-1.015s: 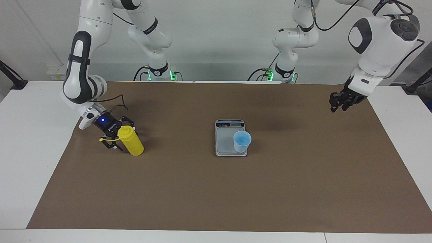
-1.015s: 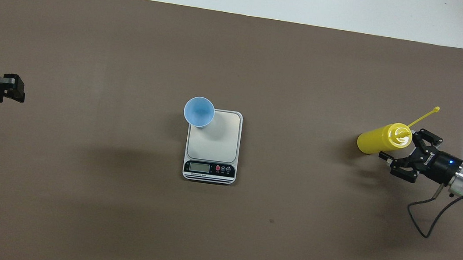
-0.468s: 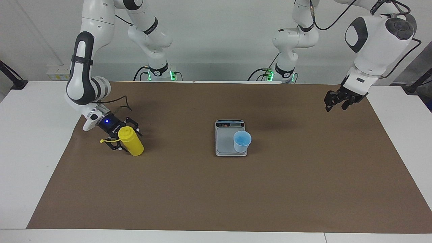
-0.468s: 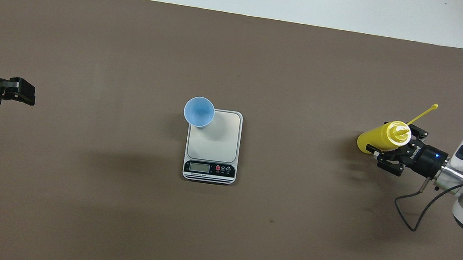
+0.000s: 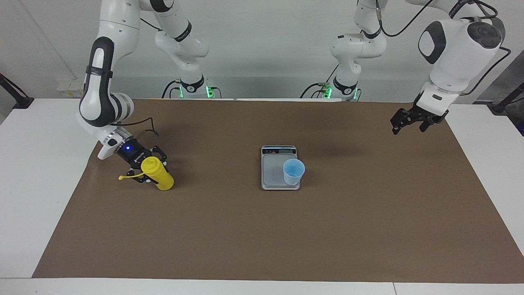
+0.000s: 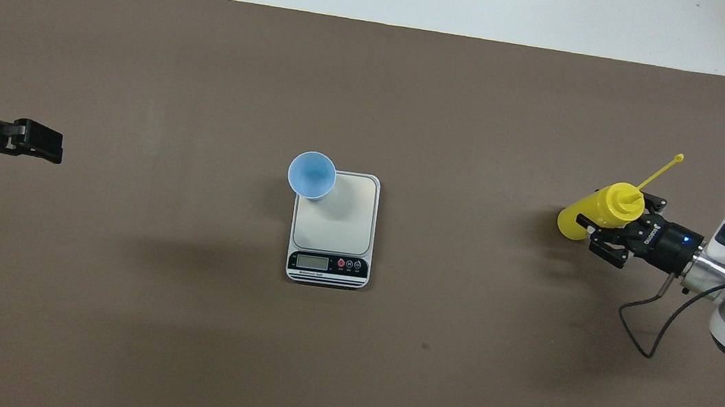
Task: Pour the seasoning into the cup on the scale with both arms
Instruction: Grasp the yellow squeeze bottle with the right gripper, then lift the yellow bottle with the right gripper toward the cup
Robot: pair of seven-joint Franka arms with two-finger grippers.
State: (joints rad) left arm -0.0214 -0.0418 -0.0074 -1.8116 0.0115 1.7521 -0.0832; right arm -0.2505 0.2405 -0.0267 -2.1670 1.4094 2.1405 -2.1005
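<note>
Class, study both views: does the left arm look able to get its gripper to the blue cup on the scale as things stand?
Probably yes. The left gripper hangs over bare brown mat, and nothing stands between it and the cup on the scale.

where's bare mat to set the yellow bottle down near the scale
Bare brown mat borders the scale on every side; the widest patches lie between it and the yellow bottle in the right gripper, and toward the left arm's end, where the left gripper hangs in the air. The plate's only taken corner holds the cup.
</note>
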